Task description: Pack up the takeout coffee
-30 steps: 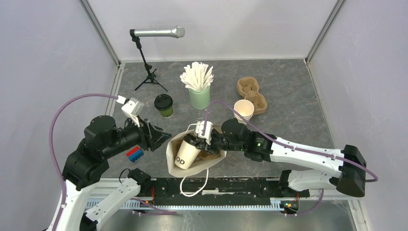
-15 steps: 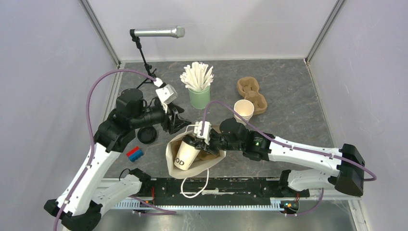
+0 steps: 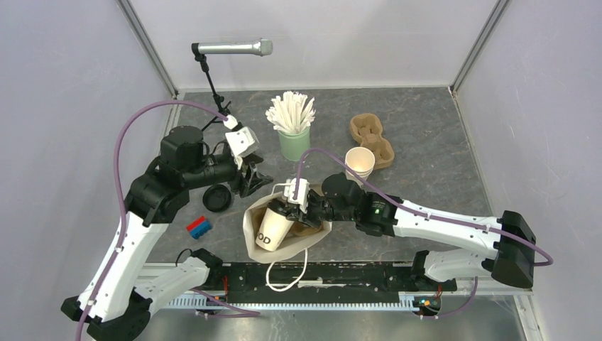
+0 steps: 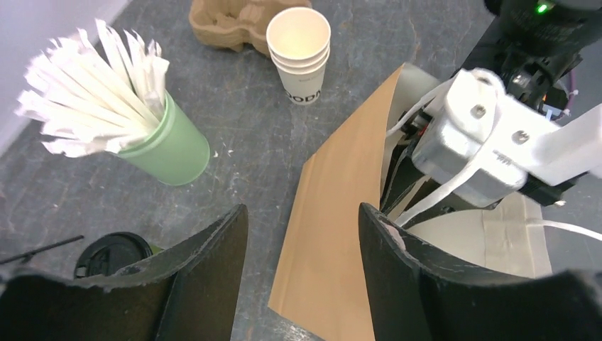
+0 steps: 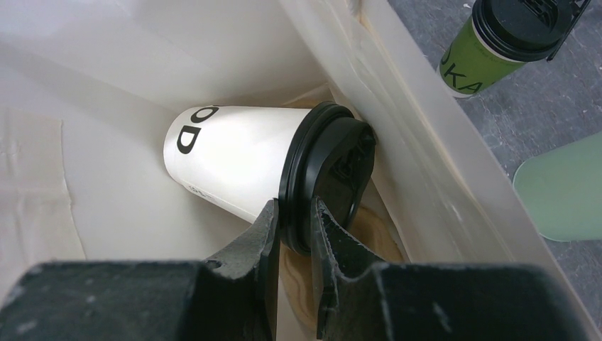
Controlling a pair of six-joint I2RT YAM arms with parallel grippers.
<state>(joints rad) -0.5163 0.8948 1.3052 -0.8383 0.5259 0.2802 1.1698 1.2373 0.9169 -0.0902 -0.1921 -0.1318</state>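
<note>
2 lidded cups. White paper cup with black plastic lid (image 5: pixel 234 167): tilted inside cream paper bag (image 5: pixel 397 135), right fingers (image 5: pixel 263 234) clamped on lid rim; release may topple it. Olive-green lidded paper cup (image 5: pixel 475 60): on counter (image 4: pixel 241 121), beside left fingers (image 4: pixel 213 256), apart.

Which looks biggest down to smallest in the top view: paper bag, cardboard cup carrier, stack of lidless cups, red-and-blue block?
1. paper bag, clearly the largest.
2. cardboard cup carrier.
3. stack of lidless cups, seen mostly from above, so its height hardly shows.
4. red-and-blue block, the smallest.
</note>
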